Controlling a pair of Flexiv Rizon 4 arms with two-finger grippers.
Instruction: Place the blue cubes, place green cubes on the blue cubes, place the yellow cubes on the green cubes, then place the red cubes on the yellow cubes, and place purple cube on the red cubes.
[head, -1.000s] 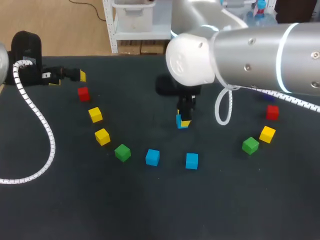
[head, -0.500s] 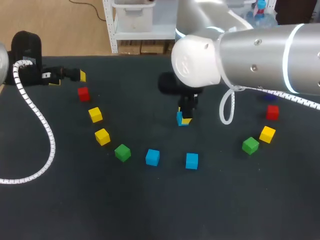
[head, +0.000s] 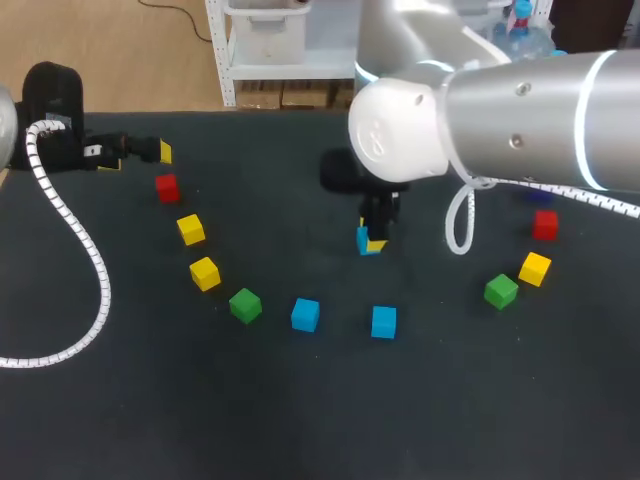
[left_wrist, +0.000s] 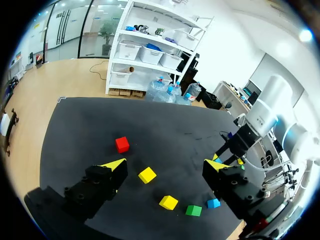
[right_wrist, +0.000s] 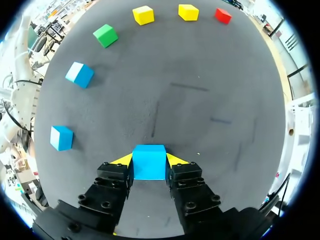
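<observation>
My right gripper is shut on a blue cube, held low over the middle of the black table. Two more blue cubes lie in front of it. To the left sit a green cube, two yellow cubes and a red cube. At the right sit a green cube, a yellow cube and a red cube. My left gripper stands open and empty at the far left, behind the red cube.
A purple cube shows partly behind my right arm's cable at the far right. A white coiled cable from my left arm lies across the table's left side. Bare table stretches along the front edge.
My right arm has shifted slightly to the right with the blue cube in its gripper. The left arm and the loose cubes have not moved.
</observation>
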